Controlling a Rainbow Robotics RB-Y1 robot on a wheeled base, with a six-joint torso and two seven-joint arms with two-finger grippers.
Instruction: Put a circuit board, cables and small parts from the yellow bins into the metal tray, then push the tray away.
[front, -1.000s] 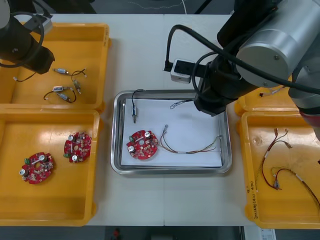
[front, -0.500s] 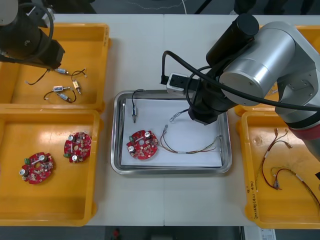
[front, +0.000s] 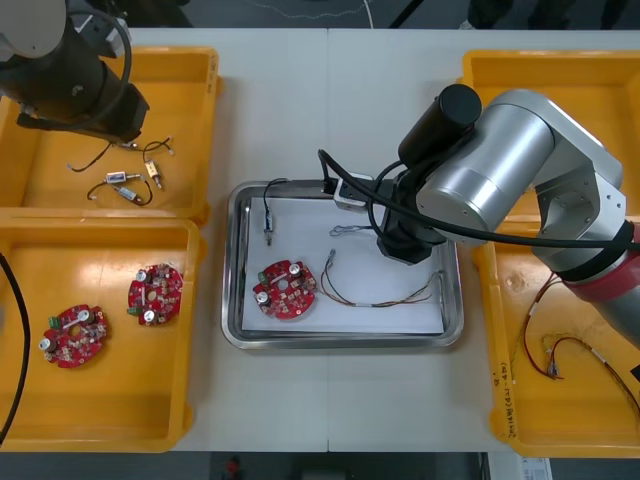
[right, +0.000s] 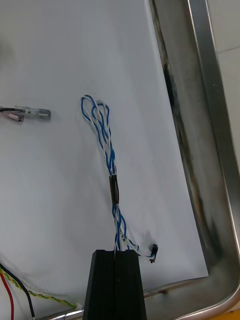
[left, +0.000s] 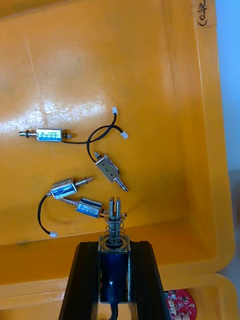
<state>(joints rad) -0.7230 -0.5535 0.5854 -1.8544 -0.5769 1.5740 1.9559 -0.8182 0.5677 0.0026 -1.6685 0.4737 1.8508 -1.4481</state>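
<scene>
Right gripper (right: 115, 257) is hovering low over the far half of the tray (front: 232, 300), toward its far right corner, fingers pressed together and pinching one end of the blue and white cable (right: 106, 150). The rest of that cable is lying stretched across the white liner (right: 60, 60), its loop pointing at the tray's left edge. It looks like the release step. For a clean drop, the fingers should open while low, so the pinched end falls on the liner rather than across the rim. The lift should then go straight up, because the small black plug (right: 154, 248) beside the fingers could snag. The red and yellow cable (front: 385, 298) is lying just beside the gripper, toward the tray's near edge, so no sideways drag there. The circuit board (front: 284, 289) is sitting at the tray's near left, and a black cable (front: 268, 213) is lying at its far left. Both are well apart from this drop. Left gripper (left: 114, 246) is hanging over the far left yellow bin (front: 190, 62), fingers spread to the width of the small metal part (left: 114, 234) they are clamping. Loose parts (left: 107, 170) are lying in the bin beneath it. It is probably best for the left arm to wait at the desk's left side until the right arm is clear of the tray.
</scene>
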